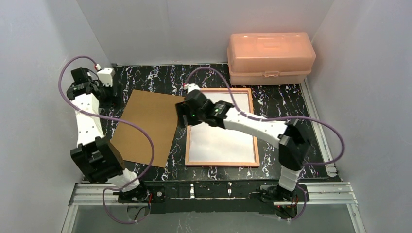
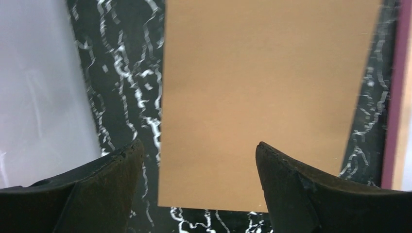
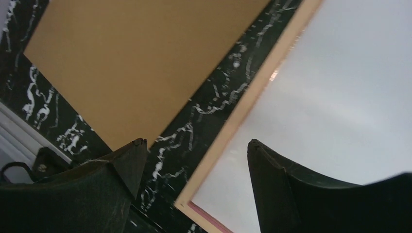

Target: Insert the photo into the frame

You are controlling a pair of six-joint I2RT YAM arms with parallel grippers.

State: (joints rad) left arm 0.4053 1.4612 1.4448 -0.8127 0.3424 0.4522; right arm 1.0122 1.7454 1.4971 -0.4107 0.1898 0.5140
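R gripper, jaws spread, empty, over left long edge of thin tan rectangular frame; white-backed photo sheet lies inside, rightward.

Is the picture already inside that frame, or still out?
In, it seems: the photo, white back up, fills the frame, which lies flat. The brown board lies beside it, apart.

A plain brown backing board lies flat and skewed on the black, white-veined tabletop, left of centre. A translucent peach plastic box, lid down, sits at the far right, by the white back wall.
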